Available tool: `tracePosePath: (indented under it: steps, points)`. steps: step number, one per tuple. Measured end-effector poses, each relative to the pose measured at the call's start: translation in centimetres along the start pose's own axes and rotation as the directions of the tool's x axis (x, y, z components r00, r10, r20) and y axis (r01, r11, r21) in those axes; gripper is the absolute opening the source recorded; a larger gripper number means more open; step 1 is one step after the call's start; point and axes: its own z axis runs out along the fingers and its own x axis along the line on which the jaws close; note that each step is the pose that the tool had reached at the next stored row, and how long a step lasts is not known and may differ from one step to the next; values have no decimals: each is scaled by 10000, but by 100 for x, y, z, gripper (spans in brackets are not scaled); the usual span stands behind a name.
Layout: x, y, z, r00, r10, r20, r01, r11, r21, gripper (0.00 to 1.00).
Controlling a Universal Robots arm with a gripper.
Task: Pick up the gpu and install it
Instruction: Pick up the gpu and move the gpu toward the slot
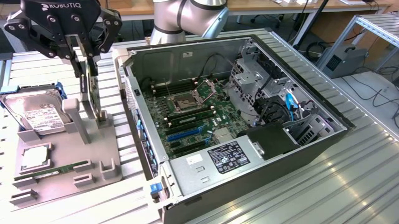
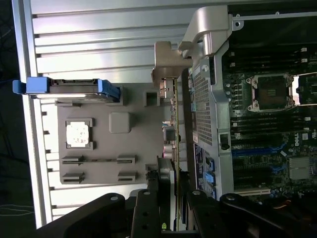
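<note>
Claw [image 1: 89,58] grips the gpu [image 1: 92,93], which stands upright on edge in the grey holder [image 1: 68,168], left of the open case [image 1: 249,140] in the exterior view.

Ribbed metal table [image 1: 349,186]: computer case [image 1: 237,116], grey holder tray [image 1: 62,182].
</note>
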Motion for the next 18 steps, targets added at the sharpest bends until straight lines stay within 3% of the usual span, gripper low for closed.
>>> tracePosePath:
  steps: [18]
  points:
    - [-144,11,4,10000,0,1,0,10000,0,27]
